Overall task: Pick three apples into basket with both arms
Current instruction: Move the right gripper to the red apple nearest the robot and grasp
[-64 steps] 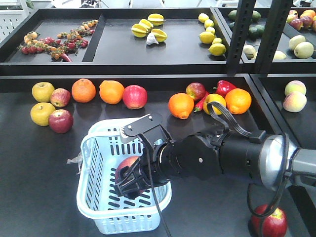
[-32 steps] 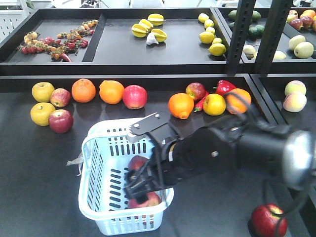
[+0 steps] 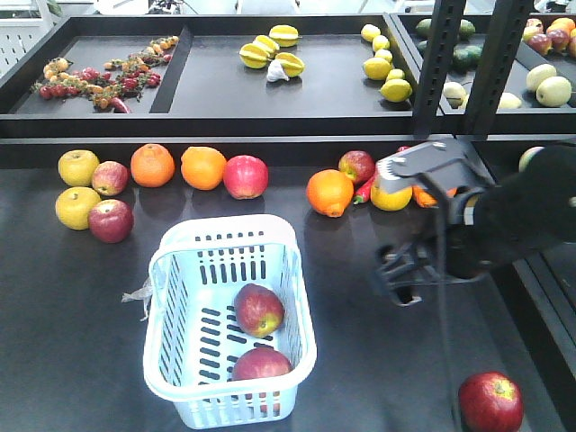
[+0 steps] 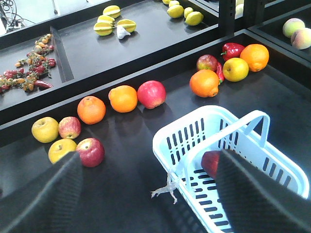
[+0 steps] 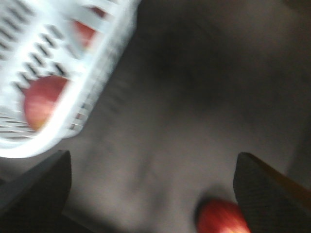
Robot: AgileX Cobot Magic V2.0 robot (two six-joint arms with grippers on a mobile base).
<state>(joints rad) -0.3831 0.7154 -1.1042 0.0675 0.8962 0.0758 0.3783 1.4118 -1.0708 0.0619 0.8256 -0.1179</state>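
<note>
Our right gripper hangs above the dark surface just right of the basket, jaws spread and holding nothing. Our left gripper's jaws are likewise parted and bare, short of the basket's near end. Two apples lie inside the basket; a third apple rests on the surface, well apart at the front right.

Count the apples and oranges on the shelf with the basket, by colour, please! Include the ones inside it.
Red apples: 7, with 2 of them in the basket
Yellow apples: 3
Oranges: 4
Total: 14
</note>
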